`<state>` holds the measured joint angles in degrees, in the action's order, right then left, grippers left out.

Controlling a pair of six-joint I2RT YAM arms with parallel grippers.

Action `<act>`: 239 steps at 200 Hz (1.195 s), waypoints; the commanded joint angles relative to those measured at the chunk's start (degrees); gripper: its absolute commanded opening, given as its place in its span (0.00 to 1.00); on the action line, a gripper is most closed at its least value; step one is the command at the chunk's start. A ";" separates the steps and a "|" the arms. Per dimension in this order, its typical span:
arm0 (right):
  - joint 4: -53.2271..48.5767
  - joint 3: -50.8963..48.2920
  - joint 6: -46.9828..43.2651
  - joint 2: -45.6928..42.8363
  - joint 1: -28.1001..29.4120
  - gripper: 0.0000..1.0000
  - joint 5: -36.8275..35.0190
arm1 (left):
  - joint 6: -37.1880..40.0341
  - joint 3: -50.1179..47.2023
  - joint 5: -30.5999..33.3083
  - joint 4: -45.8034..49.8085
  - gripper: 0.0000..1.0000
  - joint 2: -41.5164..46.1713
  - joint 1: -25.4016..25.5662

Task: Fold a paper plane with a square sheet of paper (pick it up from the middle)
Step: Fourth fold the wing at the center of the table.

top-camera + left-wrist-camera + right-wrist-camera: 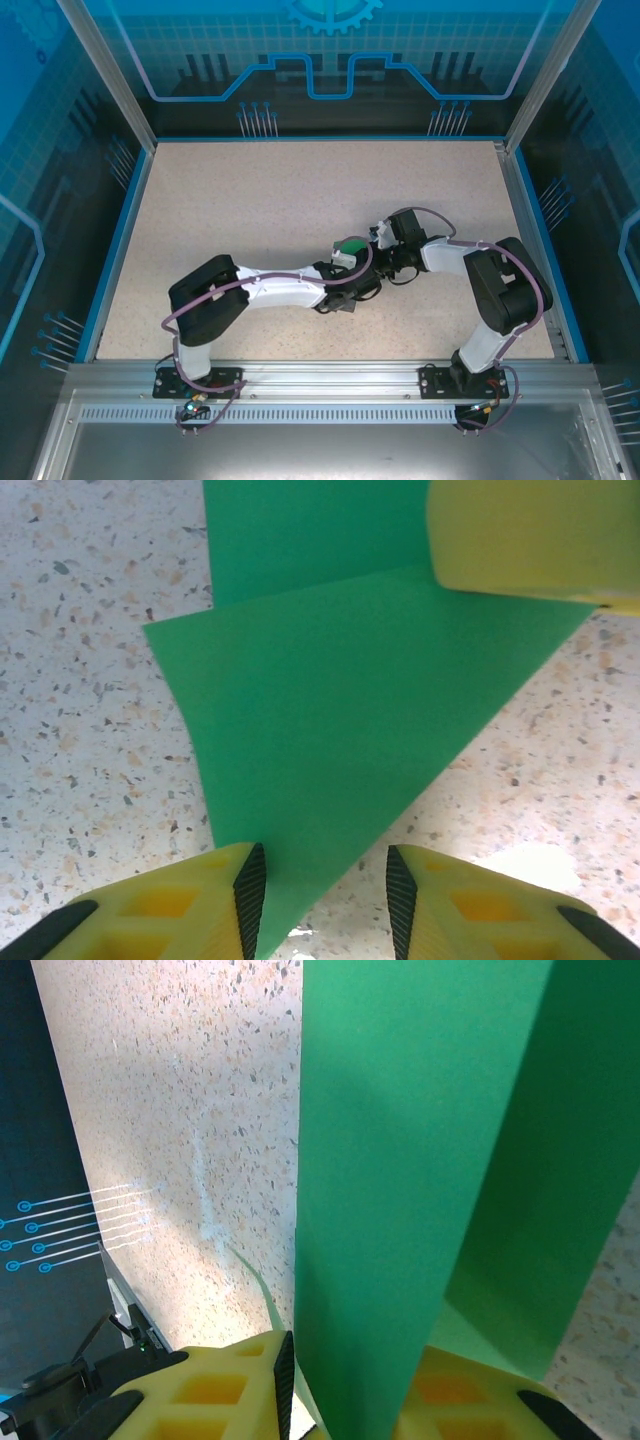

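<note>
- Now the left gripper (325,865) has its 2 fingers apart. The pointy corner of the sheet of paper (340,720) pokes in between them, so nothing is pinched yet.
- The right gripper (355,1360) is squeezed on the paper's far side, likely to hold it steady for the next fold.
- Farther off, the green paper lies on or just over the speckled table (250,200), I cannot tell which. It is near the middle, where the 2 arms can reach.
</note>
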<state>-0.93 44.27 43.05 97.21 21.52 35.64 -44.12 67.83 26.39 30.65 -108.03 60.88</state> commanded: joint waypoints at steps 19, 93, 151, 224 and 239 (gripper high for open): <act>-1.53 1.19 0.33 0.68 0.85 0.26 1.43 | -1.72 1.32 2.65 2.13 0.39 -1.57 0.55; -1.66 1.17 0.35 0.88 0.84 0.26 1.19 | -1.94 1.59 2.96 2.28 0.30 -1.77 0.55; -1.44 0.93 0.37 1.28 0.87 0.26 1.16 | -1.83 1.86 3.05 2.30 0.25 -1.75 0.55; -1.83 1.16 0.29 0.75 0.85 0.26 1.05 | -1.35 1.47 2.79 1.65 0.11 -1.67 0.55; -2.35 1.17 0.08 0.11 0.89 0.26 0.71 | -1.14 1.25 2.88 1.26 0.11 -1.29 0.55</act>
<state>-1.10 44.36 43.07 97.76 21.52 35.64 -45.06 68.12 27.79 31.24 -108.92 60.93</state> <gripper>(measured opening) 0.261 0.111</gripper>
